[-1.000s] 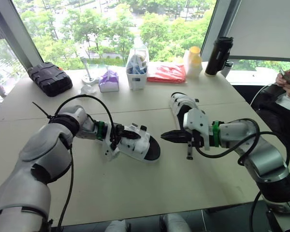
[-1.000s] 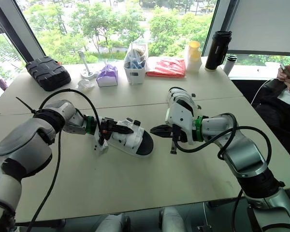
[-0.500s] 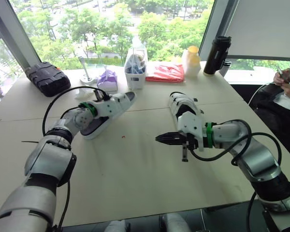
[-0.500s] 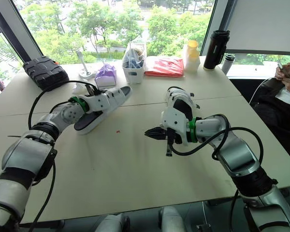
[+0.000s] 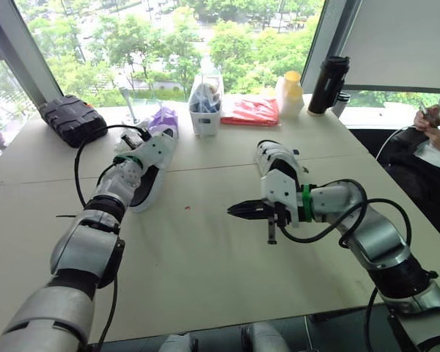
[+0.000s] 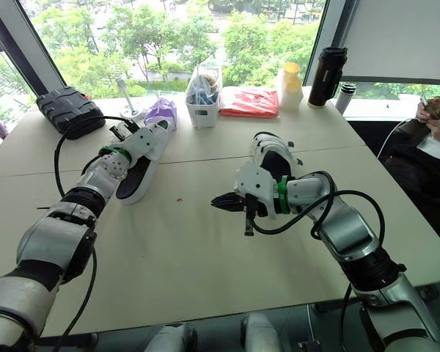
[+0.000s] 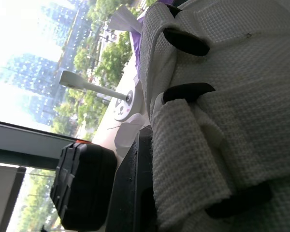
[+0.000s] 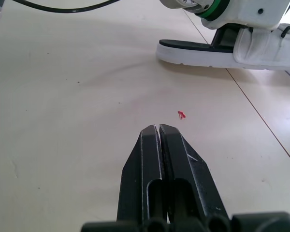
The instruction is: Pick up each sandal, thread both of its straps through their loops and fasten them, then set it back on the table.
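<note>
Black fingers pressed tight together and holding nothing: that is how the right tool [image 8: 159,129] looks in its own wrist view, low over the pale surface [image 8: 63,96] with a red speck [image 8: 181,115] just ahead of it. Beyond the speck, that view shows the left sandal [image 8: 217,48] with its sole flat on the surface. The head views add its angle, toe towards a purple tissue pack [image 5: 165,117]. The left tool [image 6: 136,143] sits at its upper, gripping it. The left wrist view brings up close what the head views leave small: white woven straps [image 7: 222,96] crossed by black loops [image 7: 186,42]. The right sandal [image 5: 275,158] lies just behind the right arm. Farther back stand a black case [image 5: 73,119], a white tub [image 5: 207,103], a red packet [image 5: 251,110] and a black flask [image 5: 329,84].
</note>
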Available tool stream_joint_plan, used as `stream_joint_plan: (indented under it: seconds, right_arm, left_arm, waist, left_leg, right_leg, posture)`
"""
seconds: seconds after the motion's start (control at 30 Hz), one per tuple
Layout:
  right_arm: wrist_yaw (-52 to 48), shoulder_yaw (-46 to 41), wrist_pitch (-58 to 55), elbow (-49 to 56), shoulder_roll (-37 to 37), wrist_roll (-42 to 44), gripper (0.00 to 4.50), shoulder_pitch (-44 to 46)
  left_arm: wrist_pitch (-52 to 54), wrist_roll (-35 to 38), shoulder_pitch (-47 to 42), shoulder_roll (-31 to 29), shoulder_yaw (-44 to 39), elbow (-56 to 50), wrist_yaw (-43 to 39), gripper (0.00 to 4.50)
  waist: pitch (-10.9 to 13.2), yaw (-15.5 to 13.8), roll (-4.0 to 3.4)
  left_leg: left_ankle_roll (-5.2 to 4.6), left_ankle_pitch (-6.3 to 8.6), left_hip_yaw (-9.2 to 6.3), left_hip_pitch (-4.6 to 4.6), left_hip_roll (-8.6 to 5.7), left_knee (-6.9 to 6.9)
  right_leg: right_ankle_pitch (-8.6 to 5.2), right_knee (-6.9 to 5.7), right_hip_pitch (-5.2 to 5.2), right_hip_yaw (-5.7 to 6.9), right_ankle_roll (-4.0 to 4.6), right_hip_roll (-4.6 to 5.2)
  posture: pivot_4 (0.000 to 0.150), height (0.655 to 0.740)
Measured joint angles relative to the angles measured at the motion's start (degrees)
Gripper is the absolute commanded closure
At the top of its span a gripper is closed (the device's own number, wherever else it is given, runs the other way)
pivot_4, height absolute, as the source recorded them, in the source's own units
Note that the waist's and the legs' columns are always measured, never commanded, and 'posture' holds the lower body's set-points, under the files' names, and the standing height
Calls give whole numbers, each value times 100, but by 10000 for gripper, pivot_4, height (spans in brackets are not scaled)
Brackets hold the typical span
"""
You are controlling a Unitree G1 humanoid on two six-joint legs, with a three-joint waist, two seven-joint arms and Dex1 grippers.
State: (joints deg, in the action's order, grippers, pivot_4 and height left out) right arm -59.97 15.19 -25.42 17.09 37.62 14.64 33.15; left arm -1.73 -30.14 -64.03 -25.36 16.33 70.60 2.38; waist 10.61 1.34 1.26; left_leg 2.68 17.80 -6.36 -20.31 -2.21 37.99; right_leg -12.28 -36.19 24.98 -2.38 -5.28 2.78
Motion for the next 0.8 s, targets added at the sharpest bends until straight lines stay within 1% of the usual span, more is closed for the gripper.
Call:
stream_joint_plan:
  seconds: [0.07, 0.17, 0.37, 0.67, 0.73, 0.77, 0.8]
  right_arm:
    - [1, 13, 23, -9, -41, -28, 45000, 26]
    - [6, 21, 57, -23, -58, -71, 45000, 36]
    - [16, 22, 95, -45, -80, -158, 45000, 35]
    - [22, 22, 168, -46, -119, -255, 45000, 35]
    - [22, 22, 202, -48, -121, -262, 45000, 35]
    - [21, 22, 213, -49, -122, -265, 45000, 35]
    - [21, 22, 216, -55, -126, -268, 45000, 35]
  left_arm:
    - [478, -238, -116, 72, 291, 73, 61, 44657]
    - [931, -572, -201, 107, 713, 165, -77, 44657]
    - [1568, -632, -388, 280, 771, 246, -346, 44657]
    - [2039, -871, -414, 288, 1133, 245, -593, 44657]
    - [2135, -933, -413, 289, 1224, 242, -677, 35963]
    - [2166, -948, -411, 289, 1256, 245, -721, 32869]
    - [2226, -965, -381, 288, 1283, 250, -763, 27941]
  waist:
    - [0, 26, 0]
    - [0, 119, 0]
    - [0, 131, 0]
    - [0, 126, 0]
    - [0, 126, 0]
    - [0, 125, 0]
    - [0, 124, 0]
  left_leg:
    - [0, 0, 0, -1, 2, 0]
    - [-1, 1, 0, -4, 1, 0]
    - [-2, 2, 1, -5, 1, 0]
    - [-2, 1, 2, -7, 0, 0]
    - [-2, 2, 2, -7, 0, 0]
    - [-2, 1, 2, -7, 0, 0]
    - [-2, 1, 2, -6, 0, 0]
  right_leg:
    - [0, -1, 0, 0, 0, -3]
    - [0, 0, 1, -1, 0, -1]
    - [0, 0, 4, -2, 0, -1]
    - [0, 0, 5, -3, 0, 0]
    - [0, 0, 5, -3, 0, 0]
    - [0, 0, 5, -3, 0, 0]
    - [0, 0, 5, -3, 0, 0]
  posture:
    - [1500, 7400]
    - [1500, 7400]
    - [1500, 7400]
    - [1500, 7400]
    - [1500, 7400]
    - [1500, 7400]
    - [1500, 7400]
